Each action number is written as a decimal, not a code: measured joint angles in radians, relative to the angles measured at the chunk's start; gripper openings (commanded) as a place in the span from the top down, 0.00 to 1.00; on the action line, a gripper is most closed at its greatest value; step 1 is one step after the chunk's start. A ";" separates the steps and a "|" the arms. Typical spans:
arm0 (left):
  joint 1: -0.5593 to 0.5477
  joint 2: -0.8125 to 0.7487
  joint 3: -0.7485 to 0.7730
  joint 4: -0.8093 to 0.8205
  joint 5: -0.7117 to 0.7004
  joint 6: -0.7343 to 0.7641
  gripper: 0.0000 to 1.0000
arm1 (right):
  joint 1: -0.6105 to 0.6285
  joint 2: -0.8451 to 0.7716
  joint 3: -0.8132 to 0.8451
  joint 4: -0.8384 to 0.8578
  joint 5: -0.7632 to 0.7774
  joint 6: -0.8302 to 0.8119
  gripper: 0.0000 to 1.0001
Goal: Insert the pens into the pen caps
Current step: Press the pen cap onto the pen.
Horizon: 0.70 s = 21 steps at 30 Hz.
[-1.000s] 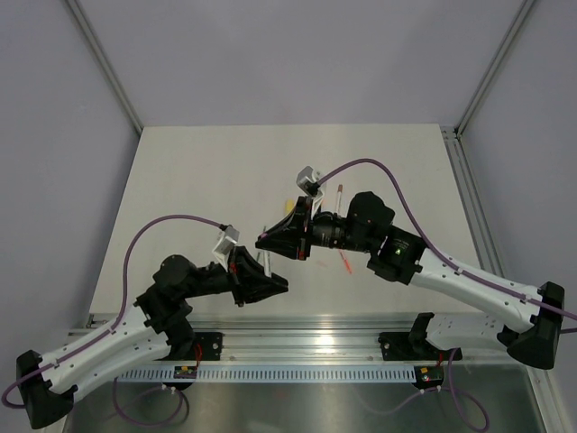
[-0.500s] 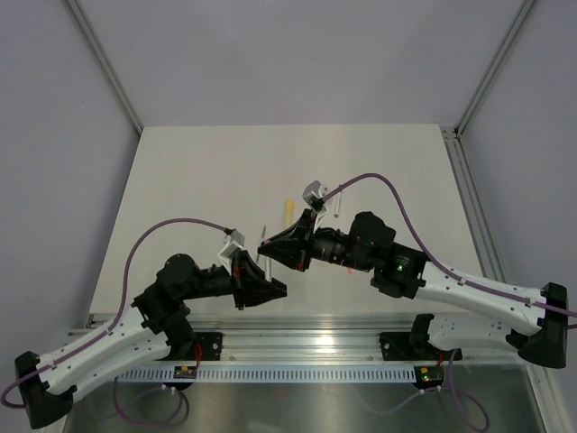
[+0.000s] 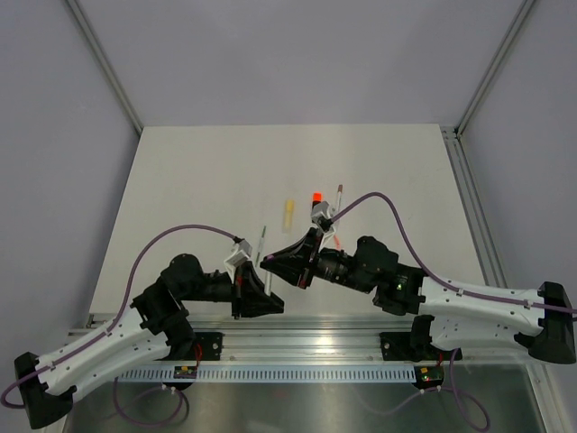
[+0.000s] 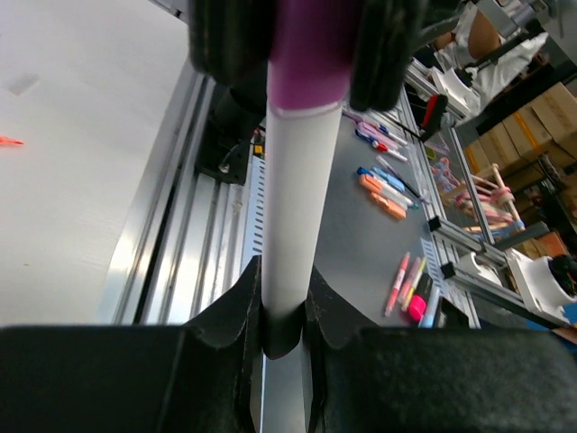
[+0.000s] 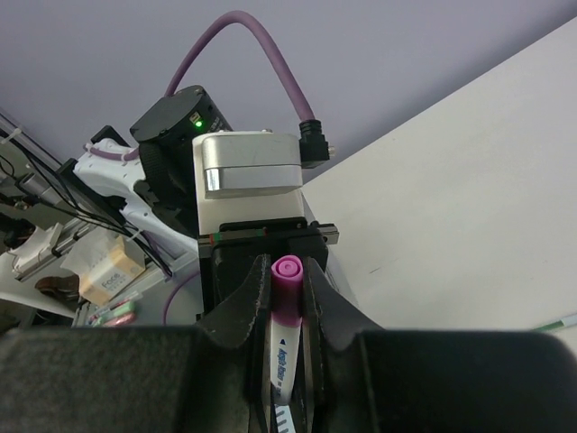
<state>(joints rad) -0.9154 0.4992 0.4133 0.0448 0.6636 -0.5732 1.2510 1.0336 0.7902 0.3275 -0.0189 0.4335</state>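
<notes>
Where the left wrist camera looks along its own fingers, we see the left pincer (image 4: pixel 282 311) clenched on the barrel of a white plastic pen (image 4: pixel 293 225) with a purple end. The right pincer (image 4: pixel 311 54) grips that purple end at the far side. From the right wrist, we see its black fingers (image 5: pixel 239 311) closed around the purple part, with the printed white barrel running down between them. From above, both arms meet over the near edge of the pale surface (image 3: pixel 180 180). A pale yellow highlighter (image 3: pixel 288 212), a bright orange cap (image 3: pixel 316 197) and a thin grey pen (image 3: pixel 261 242) lie apart from one another farther back.
</notes>
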 measured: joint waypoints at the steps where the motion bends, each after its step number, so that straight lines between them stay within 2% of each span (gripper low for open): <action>1: 0.002 0.000 0.000 -0.006 0.017 0.000 1.00 | 0.019 -0.002 -0.011 0.010 0.030 0.006 1.00; 12: 0.071 0.016 0.000 -0.014 0.220 -0.024 1.00 | 0.201 -0.022 -0.110 0.122 0.360 0.145 1.00; 21: 0.078 0.021 0.009 -0.095 0.303 -0.031 1.00 | 0.277 0.009 -0.120 0.121 0.492 0.235 1.00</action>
<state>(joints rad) -0.8375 0.5198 0.4221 -0.0498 0.9668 -0.6037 1.5284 1.0428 0.6701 0.4484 0.4728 0.6685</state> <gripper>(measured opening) 0.173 0.187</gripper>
